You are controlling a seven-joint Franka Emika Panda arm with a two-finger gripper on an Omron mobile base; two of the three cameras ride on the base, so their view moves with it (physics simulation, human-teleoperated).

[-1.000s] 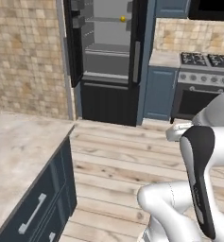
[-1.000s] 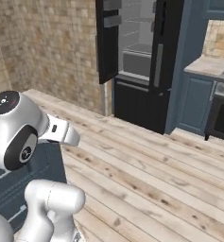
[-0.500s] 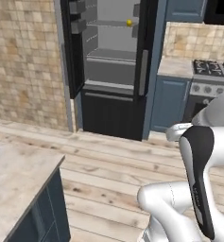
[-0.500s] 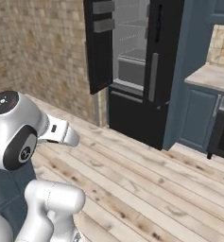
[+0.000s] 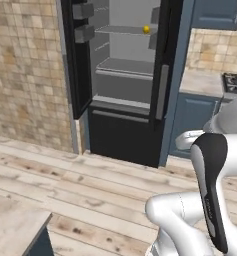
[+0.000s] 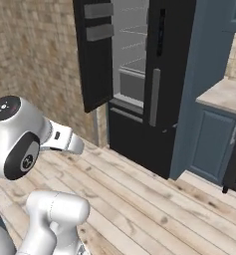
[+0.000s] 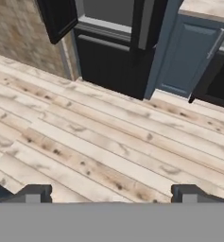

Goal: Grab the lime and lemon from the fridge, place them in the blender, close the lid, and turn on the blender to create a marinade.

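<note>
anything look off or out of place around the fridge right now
Nothing stands out. The fridge stands with its left door swung open, the lemon sitting on an upper shelf, and the wooden floor shows no spills.

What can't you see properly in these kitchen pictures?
- Lime: not made out in the fridge; left base view, its black door frame covers part of the shelves.
- Lemon: a tiny yellow dot, left base view.
- Stove: cut off by the right edge.
- Upper shelves: cut off by the hand view's top edge.

Fridge (image 5: 121,80) door open; lemon (image 5: 146,30), apparently, on upper shelf.
</note>
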